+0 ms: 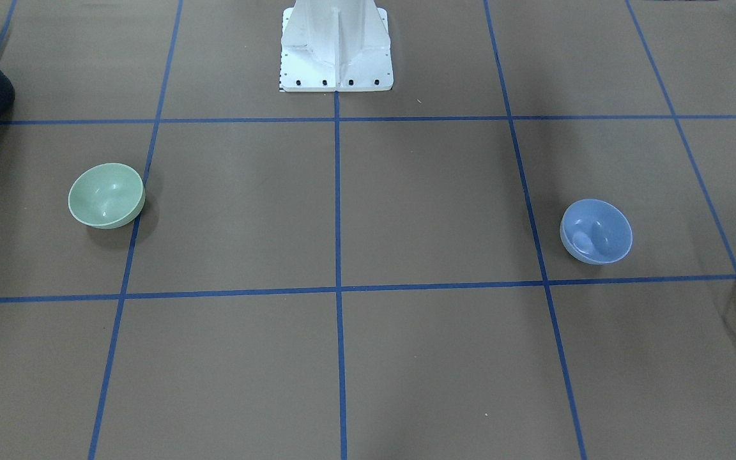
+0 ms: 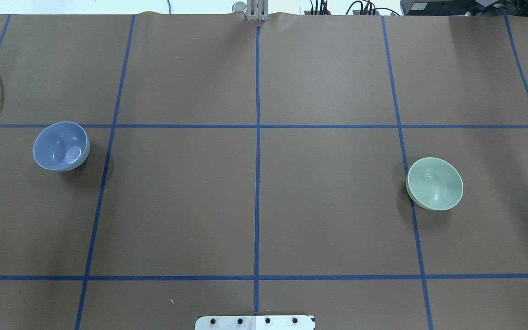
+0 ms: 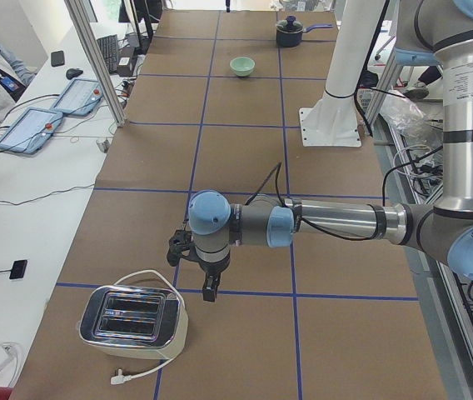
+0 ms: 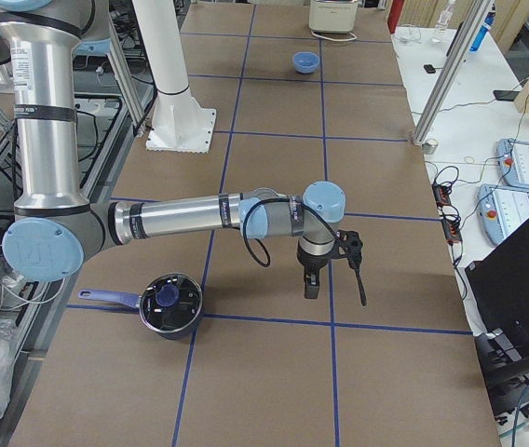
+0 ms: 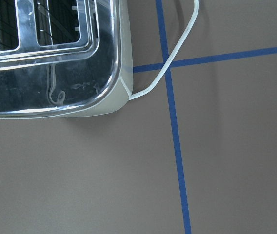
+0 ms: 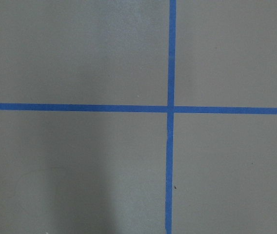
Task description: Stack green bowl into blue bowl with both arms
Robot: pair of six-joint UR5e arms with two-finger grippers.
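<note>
The green bowl (image 1: 107, 195) sits upright on the robot's right side of the brown table; it also shows in the overhead view (image 2: 434, 183) and far off in the left side view (image 3: 242, 66). The blue bowl (image 1: 596, 231) sits upright on the robot's left side, seen too in the overhead view (image 2: 61, 145) and the right side view (image 4: 305, 61). My left gripper (image 3: 209, 287) hangs beside a toaster, far from both bowls. My right gripper (image 4: 309, 287) hangs near a pot. Both show only in side views, so I cannot tell whether they are open or shut.
A chrome toaster (image 3: 132, 321) with a white cable (image 5: 177, 53) stands at the table's left end. A dark lidded pot (image 4: 169, 305) stands at the right end. The white base pedestal (image 1: 336, 48) is between the bowls at the robot's edge. Blue tape lines (image 6: 170, 108) grid the table.
</note>
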